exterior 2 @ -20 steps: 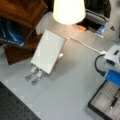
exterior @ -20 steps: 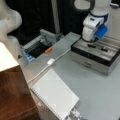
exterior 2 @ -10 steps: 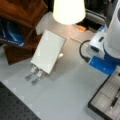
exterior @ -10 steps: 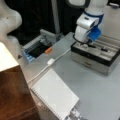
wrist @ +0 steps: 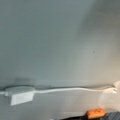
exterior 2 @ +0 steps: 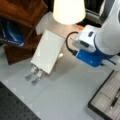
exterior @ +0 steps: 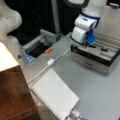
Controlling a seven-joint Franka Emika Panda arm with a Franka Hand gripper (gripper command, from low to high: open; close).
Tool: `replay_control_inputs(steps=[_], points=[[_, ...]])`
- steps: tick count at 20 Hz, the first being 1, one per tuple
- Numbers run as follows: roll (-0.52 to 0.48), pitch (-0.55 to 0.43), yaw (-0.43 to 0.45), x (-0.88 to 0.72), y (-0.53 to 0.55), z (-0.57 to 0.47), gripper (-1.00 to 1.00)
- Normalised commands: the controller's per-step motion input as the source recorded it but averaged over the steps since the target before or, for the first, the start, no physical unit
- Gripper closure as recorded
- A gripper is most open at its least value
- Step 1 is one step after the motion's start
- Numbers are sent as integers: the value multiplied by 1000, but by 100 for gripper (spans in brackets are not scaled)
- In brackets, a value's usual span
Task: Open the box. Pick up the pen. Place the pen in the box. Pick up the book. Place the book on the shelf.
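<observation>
Front views show the box [exterior: 96, 58] opened, the pen [exterior 2: 114, 99] laid inside; the gripper [exterior: 87, 45] hangs beside it, jaws hidden. The book [exterior: 55, 96], at seven o'clock, is judged light, stiff, best taken by an edge

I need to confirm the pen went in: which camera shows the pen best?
The front view looking down on the book shows the pen best, lying in the box's grooved interior. In a front view the gripper housing leaves most of the pen uncovered. The wrist view shows no pen.
</observation>
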Motion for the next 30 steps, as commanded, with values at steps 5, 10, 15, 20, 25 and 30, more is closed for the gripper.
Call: replay_control_inputs(steps=[5, 10, 15, 20, 25, 30], points=[[-424, -56, 200, 9, -224, -20, -100], [-373, -55, 115, -65, -346, -56, -100], [-491, 0, 237, -107, -413, -127, -100], [-480, -45, 215, -130, -266, -173, -100], [-378, -59, 130, -145, -167, -104, -100], [-390, -92, 150, -86, -228, -108, -100]])
